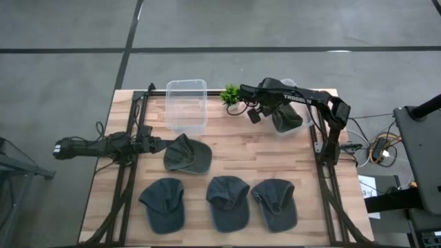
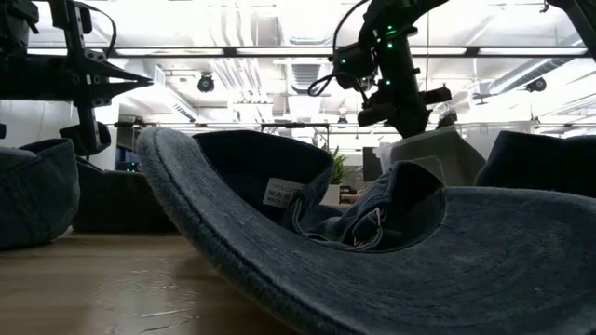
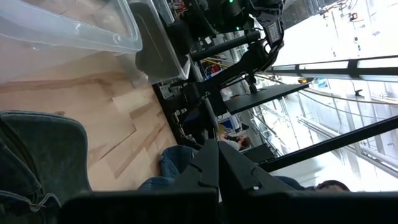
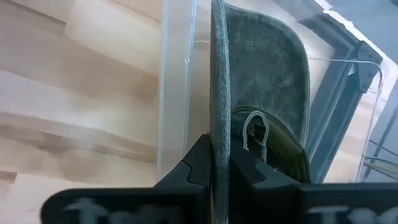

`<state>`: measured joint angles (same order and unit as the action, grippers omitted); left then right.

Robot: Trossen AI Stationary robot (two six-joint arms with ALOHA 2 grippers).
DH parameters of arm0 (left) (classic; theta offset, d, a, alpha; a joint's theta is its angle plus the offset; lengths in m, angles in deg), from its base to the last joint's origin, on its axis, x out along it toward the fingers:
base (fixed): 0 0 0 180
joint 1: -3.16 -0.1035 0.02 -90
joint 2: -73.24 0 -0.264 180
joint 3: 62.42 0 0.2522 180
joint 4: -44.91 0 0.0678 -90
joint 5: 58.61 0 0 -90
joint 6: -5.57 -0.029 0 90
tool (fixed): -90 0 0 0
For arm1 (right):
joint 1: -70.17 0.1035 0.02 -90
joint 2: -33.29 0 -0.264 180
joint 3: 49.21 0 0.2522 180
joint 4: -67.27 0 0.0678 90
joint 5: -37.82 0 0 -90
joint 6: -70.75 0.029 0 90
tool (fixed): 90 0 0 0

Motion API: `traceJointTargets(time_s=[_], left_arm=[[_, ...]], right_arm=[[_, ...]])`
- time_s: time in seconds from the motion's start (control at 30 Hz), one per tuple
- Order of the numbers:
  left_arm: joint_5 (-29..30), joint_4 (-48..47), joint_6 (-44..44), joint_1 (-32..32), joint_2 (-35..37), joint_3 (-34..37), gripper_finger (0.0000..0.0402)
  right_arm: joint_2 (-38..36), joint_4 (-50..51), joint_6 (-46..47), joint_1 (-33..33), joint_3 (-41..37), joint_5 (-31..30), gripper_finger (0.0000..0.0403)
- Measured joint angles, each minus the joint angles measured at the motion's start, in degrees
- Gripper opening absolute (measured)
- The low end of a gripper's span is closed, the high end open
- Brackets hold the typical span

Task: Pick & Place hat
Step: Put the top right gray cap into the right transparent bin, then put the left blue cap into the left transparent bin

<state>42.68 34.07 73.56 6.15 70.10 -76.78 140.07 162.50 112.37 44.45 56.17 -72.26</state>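
Upper right of the high view: our right gripper [image 4: 221,163], fingers pinched on the brim of a grey-green cloth cap [image 4: 273,93], holds it seemingly over a clear plastic bin [image 4: 177,81], brim edge upright. Left gripper [image 1: 157,145], centre left, apparently closed beside another cap [image 1: 187,154].

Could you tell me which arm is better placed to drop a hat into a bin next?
Right. The right gripper is shut on a hat at a clear bin. The left gripper only sits beside a table hat.
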Motion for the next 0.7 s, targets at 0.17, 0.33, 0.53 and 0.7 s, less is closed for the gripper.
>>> traceJointTargets(time_s=[0.17, 0.33, 0.53, 0.7], left_arm=[[-0.17, 0.00, 1.11, 0.00, -0.02, 0.00, 0.0000], [-0.91, -0.02, 1.14, 0.00, -0.01, 0.00, 0.0000], [-1.39, -0.09, 1.14, 0.02, -0.02, 0.00, 0.0000], [-1.40, -0.07, 0.92, 0.00, 0.00, 0.00, 0.0000]], right_arm=[[-0.05, -0.27, -2.42, -0.10, 0.00, -0.89, 0.0068], [-0.07, -0.07, -3.05, -0.50, 0.31, -0.91, 0.0137], [-0.13, 2.19, -3.43, -0.44, 3.22, -3.53, 0.0197], [-0.28, 4.02, -4.58, -0.42, 8.95, -7.03, 0.0210]])
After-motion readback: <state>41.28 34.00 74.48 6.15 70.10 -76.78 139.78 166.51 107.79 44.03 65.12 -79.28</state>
